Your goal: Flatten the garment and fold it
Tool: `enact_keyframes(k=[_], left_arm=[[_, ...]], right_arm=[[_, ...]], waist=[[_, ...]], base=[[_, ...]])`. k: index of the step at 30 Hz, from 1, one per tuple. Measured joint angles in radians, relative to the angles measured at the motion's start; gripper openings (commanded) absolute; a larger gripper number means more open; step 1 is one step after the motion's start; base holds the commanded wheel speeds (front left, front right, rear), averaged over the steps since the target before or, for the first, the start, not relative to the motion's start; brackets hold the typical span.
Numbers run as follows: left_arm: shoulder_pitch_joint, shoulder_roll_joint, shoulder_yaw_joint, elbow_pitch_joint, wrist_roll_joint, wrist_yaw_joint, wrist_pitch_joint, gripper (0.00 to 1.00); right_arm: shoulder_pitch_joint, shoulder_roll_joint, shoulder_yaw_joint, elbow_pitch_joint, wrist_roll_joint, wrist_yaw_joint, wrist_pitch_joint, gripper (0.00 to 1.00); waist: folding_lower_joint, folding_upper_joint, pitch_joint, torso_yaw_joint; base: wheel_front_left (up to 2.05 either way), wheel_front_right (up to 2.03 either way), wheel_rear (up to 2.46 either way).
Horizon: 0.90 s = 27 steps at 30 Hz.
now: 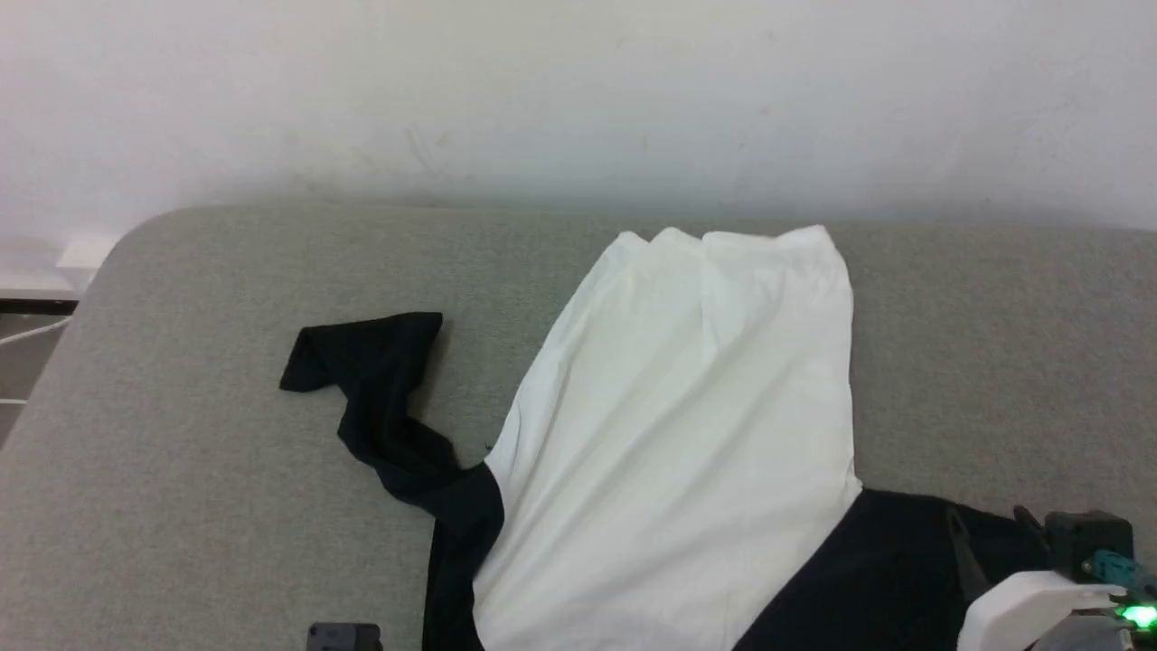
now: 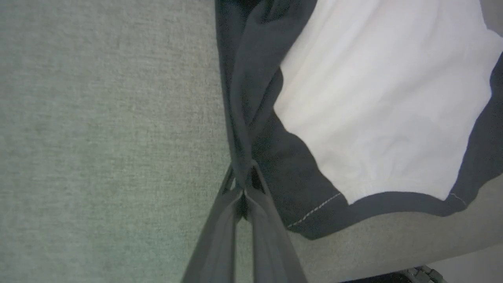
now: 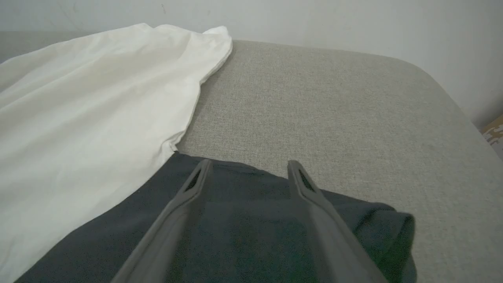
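pinching a black fold of the garment (image 2: 373, 98) in the left gripper (image 2: 243, 181), fingers clenched tight on the cloth, white body just beside the tips. keeping the right gripper (image 3: 250, 167) released, fingers well apart, both over the other black sleeve near its far edge; can't tell if touching. lying across the grey padded surface (image 1: 226, 506), white body running toward the far wall (image 1: 542, 90), one black sleeve stretched out left, twisted.
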Motion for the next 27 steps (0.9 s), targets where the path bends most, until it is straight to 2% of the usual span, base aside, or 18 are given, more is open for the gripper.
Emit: enact_keyframes(k=[2, 3, 4, 5, 9, 15, 22, 27], left_arm=[[0.019, 0.001, -0.003, -0.009, -0.006, 0.003, 0.012, 0.00], [0.020, -0.002, -0.003, -0.013, -0.007, 0.004, 0.010, 0.09], [0.019, -0.004, -0.001, -0.016, -0.003, 0.013, -0.007, 0.97], [0.017, -0.006, 0.005, -0.019, 0.004, 0.023, -0.030, 1.00], [-0.023, -0.007, 0.015, -0.015, 0.032, 0.037, -0.112, 1.00], [-0.076, -0.025, 0.012, -0.002, 0.042, 0.037, -0.185, 1.00], [-0.120, -0.028, 0.002, 0.022, 0.042, 0.019, -0.201, 1.00], [-0.150, -0.028, 0.000, 0.032, 0.042, 0.019, -0.207, 1.00]], right_arm=[[0.000, 0.003, -0.032, 0.008, -0.010, 0.000, 0.028, 1.00], [0.000, 0.005, -0.054, 0.008, -0.012, 0.000, 0.042, 1.00], [0.000, 0.007, -0.079, 0.007, -0.016, 0.000, 0.055, 1.00], [0.000, 0.007, -0.108, 0.005, -0.020, 0.000, 0.071, 1.00], [0.000, 0.006, -0.239, -0.010, -0.033, 0.000, 0.142, 1.00], [-0.001, 0.006, -0.334, 0.006, -0.008, 0.000, 0.272, 1.00], [-0.043, 0.007, -0.339, 0.082, -0.021, 0.000, 0.349, 1.00], [-0.091, -0.018, -0.302, 0.140, -0.029, -0.002, 0.361, 1.00]], waist=[[0.0000, 0.0000, -0.009, 0.013], [0.0000, 0.0000, -0.012, 0.017], [0.0000, 0.0000, -0.015, 0.019], [0.0000, 0.0000, -0.015, 0.020], [0.0001, 0.0000, -0.008, 0.015], [0.0001, 0.0000, 0.008, 0.010], [0.0002, 0.0000, 0.051, 0.009], [0.0002, 0.0000, 0.089, 0.013]], base=[[0.00, 0.00, 0.00], [0.00, 0.00, 0.00], [0.00, 0.00, 0.00], [0.00, 0.00, 0.00], [0.00, 0.00, 0.00], [0.00, 0.00, 0.00], [0.00, 0.00, 0.00], [0.00, 0.00, 0.00]])
